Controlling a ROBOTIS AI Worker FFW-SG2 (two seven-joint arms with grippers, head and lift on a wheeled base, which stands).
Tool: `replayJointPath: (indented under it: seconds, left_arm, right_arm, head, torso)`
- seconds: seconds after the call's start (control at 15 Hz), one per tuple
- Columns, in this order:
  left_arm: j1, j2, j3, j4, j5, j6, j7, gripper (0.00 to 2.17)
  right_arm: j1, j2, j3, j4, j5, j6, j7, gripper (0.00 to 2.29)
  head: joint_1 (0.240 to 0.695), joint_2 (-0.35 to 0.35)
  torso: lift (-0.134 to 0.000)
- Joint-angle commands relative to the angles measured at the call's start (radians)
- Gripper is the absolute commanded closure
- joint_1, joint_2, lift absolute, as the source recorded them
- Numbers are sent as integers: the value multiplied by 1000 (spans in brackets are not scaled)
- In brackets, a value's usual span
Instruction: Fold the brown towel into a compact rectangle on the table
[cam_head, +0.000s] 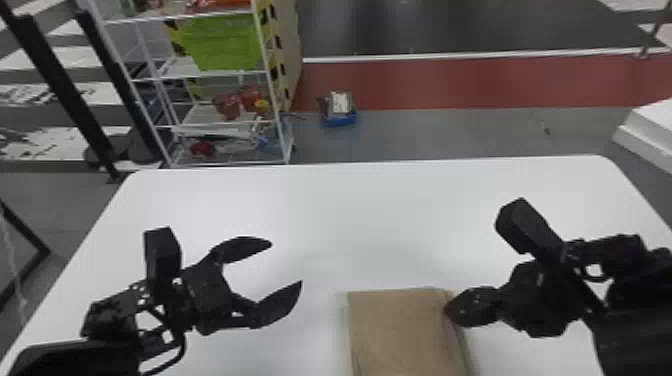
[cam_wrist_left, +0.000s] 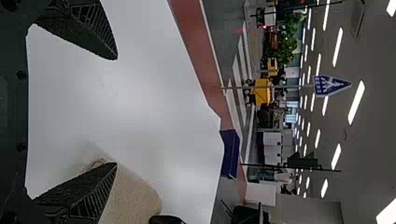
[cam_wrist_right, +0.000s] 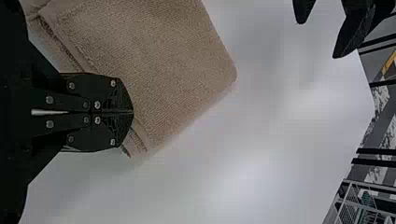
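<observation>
You're in a big indoor test hall: ceiling lights (cam_wrist_left: 356, 102) above crosswalk stripes (cam_wrist_left: 238, 74), a road sign (cam_wrist_left: 327, 86), traffic lights (cam_wrist_left: 302, 161), a storage rack (cam_head: 220, 75).

Left arm (cam_head: 75, 355): situated to the left of the brown towel (cam_head: 400, 332), well apart from it. Its left pincer (cam_head: 286, 263) gapes widely toward the towel, the finger nearer the robot's body also being the nearer to the towel. A block-shaped black housing (cam_head: 162, 255) stands up from the wrist. In the left wrist view, the left pincer (cam_wrist_left: 116, 111) shows both fingers broadly separated.

Right arm (cam_head: 635, 320): situated to the right of the towel, its right pincer (cam_head: 446, 311) directed at the towel's right edge, near the far corner. In the right wrist view, the right pincer (cam_wrist_right: 133, 112) has its two fingers meeting along their midline; contact with the towel cannot be determined.
</observation>
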Motion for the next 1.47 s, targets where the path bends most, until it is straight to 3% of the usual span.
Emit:
replayJointPath:
  seconds: [0.0,0.27,0.4,0.6,0.93,1.13,1.27,1.4]
  left_arm:
    - [4,-4,-2,0,1,-1,1,73]
    - [2,-4,-2,0,1,-1,3,73]
    - [2,-4,1,0,2,-1,5,73]
    - [4,-4,3,0,2,-1,5,73]
    - [10,-4,7,0,4,-14,3,73]
    - [11,-4,9,2,4,-17,3,73]
    - [11,-4,15,2,15,-17,3,73]
    - [13,-4,13,0,30,-17,5,73]
  right_arm:
    - [-15,6,-11,54,7,-31,3,1895]
    - [-4,6,-21,30,-6,-31,3,1895]
    - [34,7,-29,-92,-76,3,3,1895]
    - [82,15,92,-178,-76,58,3,1895]
    - [62,75,235,-60,-18,27,3,1895]
    - [68,78,275,-52,5,30,3,1895]
    - [71,80,259,-78,-2,33,3,1895]
    - [85,99,147,-167,-62,55,3,1895]
  head:
    - [695,99]
    - [695,82]
    - [695,84]
    - [695,130]
    - [695,241]
    - [695,291]
    - [695,311]
    - [695,314]
  torso:
    - [-123]
    - [-123]
    - [-123]
    - [-123]
    - [-123]
    - [-123]
    - [-123]
    - [-123]
